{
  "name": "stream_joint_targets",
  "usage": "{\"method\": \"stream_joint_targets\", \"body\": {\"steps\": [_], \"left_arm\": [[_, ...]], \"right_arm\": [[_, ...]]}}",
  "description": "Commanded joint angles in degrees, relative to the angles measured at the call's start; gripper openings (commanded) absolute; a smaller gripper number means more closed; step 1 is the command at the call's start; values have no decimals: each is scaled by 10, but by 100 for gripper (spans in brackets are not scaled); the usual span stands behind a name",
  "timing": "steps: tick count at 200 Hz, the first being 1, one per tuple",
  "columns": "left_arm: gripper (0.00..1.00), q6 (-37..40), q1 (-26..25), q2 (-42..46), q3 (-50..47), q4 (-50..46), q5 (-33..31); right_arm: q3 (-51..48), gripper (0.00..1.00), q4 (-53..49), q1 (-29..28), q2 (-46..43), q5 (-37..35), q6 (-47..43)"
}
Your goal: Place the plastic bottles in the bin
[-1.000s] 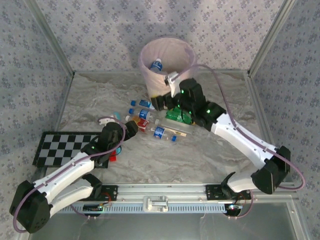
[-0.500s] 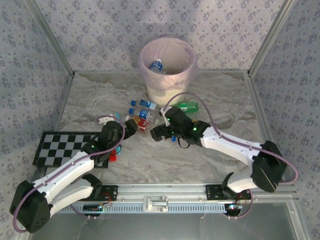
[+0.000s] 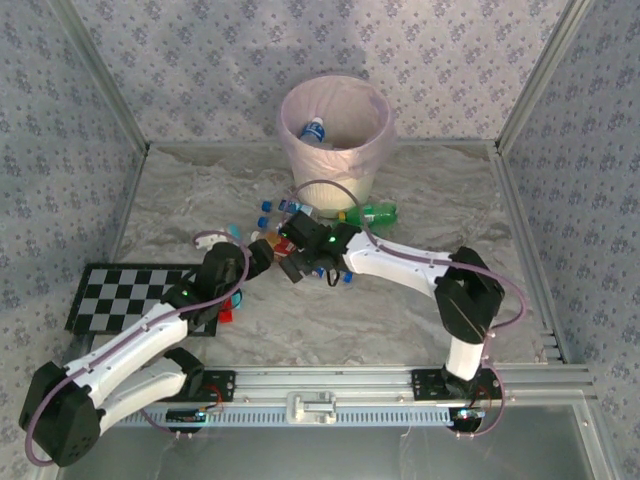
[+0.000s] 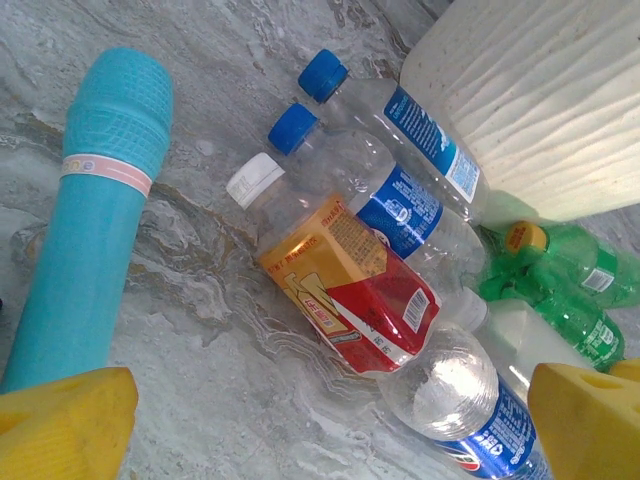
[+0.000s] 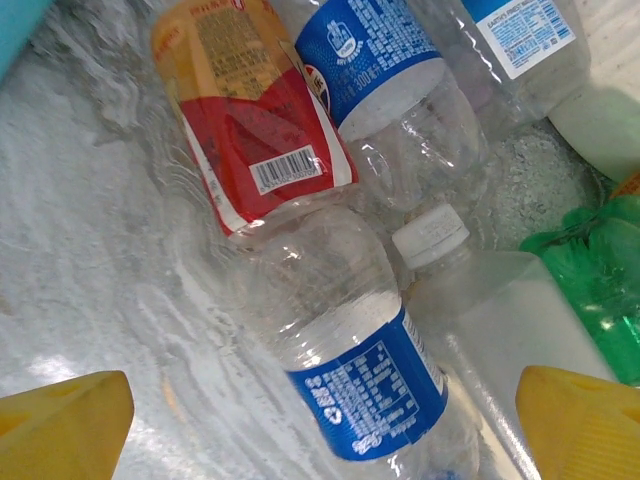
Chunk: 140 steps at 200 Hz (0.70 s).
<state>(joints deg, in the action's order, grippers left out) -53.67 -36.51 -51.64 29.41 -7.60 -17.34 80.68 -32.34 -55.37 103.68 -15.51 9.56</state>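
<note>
Several plastic bottles lie clustered in front of the bin, and one blue-capped bottle lies inside it. My left gripper stands open at the cluster's left. In the left wrist view the left gripper frames the red-labelled bottle and a blue-labelled one. My right gripper is open low over the cluster's near side. In the right wrist view a clear blue-labelled bottle lies between the yellow fingertips of the right gripper, untouched.
A teal stick-like tool lies left of the bottles. Green bottles rest by the bin's base. A checkerboard mat covers the near left of the table. Patterned walls enclose three sides.
My right arm has swung from the bin's rim down and leftward to the bottle cluster, ending low over it. The left arm has stayed put.
</note>
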Motion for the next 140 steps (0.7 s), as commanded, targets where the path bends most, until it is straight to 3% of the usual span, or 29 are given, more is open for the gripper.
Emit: {"method": "stream_joint_targets", "body": {"steps": [1,48,106,140], "left_arm": [[100,-10,-4,24,2,-13,-25],[100,-10,-3,39,-7,-17,-37],[100,-17,-3,39,-12,-11,-35],[100,-21,-3,35,-11,-5,-35]], "right_arm": [[35,98,-73,-10,44,-54,-47],[75,92,-112,-32,110,-98,-86],[71,90,-122,-41,138,-96,-85],[60,84,-109,-40,147,-84,-86]]}}
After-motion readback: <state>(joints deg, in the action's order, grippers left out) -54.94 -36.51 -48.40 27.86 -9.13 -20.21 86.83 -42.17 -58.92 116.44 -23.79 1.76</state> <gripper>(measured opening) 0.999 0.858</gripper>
